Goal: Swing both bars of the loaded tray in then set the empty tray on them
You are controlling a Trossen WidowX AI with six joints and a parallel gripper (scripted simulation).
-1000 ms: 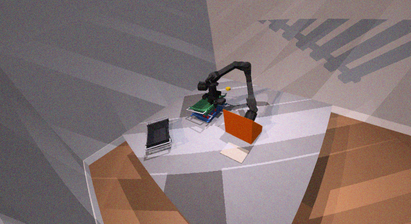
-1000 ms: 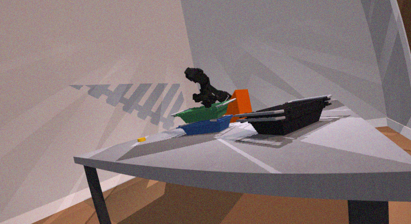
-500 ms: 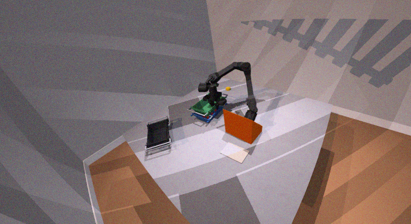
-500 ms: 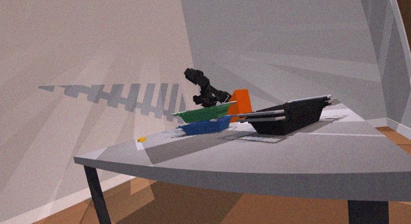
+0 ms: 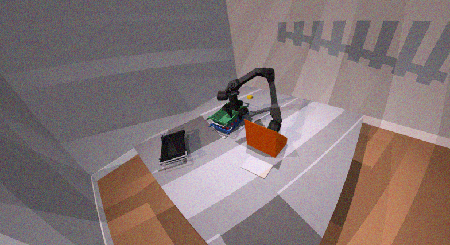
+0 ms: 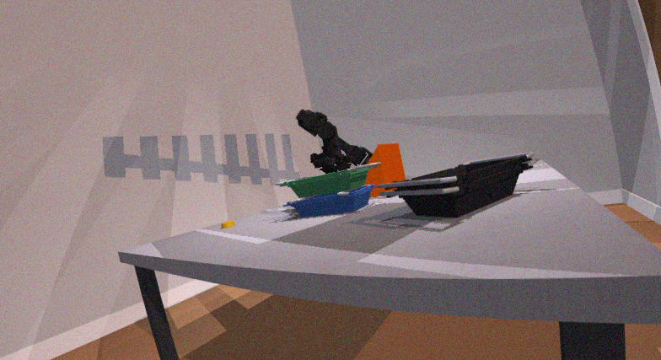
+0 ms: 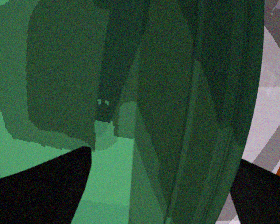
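Note:
The blue tray (image 5: 224,128) (image 6: 330,206) stands on the table with small red blocks partly visible inside. The green tray (image 5: 221,117) (image 6: 312,186) (image 7: 111,175) sits above it, its rim roughly parallel to the blue rim in the exterior view. A light wire bar shows at the blue tray's top; how both bars bear the green tray is mostly hidden. My gripper (image 5: 236,115) (image 7: 161,161) is open at the green tray's side wall, one finger inside the tray and one outside. In the wrist view the wall stands between the spread fingertips, clear of the left one.
A black tray (image 5: 173,146) (image 6: 486,186) with wire bars stands apart from the stack. An orange block with a slanted top (image 5: 261,138) (image 6: 388,172) stands near the arm's base. A pale flat plate (image 5: 256,166) lies before it. A small yellow piece (image 5: 249,96) (image 6: 228,224) lies beyond the trays.

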